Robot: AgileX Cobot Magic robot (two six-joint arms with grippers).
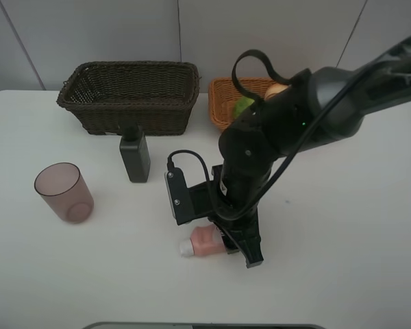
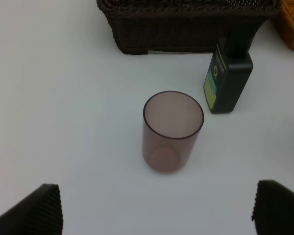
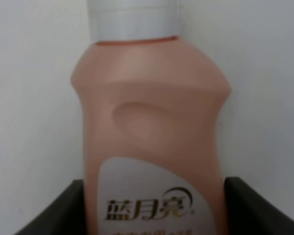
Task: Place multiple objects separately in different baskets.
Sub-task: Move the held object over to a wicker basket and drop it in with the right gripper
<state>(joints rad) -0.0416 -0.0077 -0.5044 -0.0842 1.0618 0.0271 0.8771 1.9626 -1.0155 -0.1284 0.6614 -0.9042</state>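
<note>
Clamping pink squeeze bottle (image 1: 201, 241) in right gripper (image 1: 227, 244), bottle flat on white table (image 1: 342, 226), well apart from both baskets. Holding still well away from upright mauve cup (image 2: 172, 131) with left gripper (image 2: 157, 210), jaws apart.

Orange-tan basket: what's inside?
A green lime and part of a peach-like fruit show inside the orange-tan basket. The right arm covers the rest, so anything else there can't be seen.
</note>
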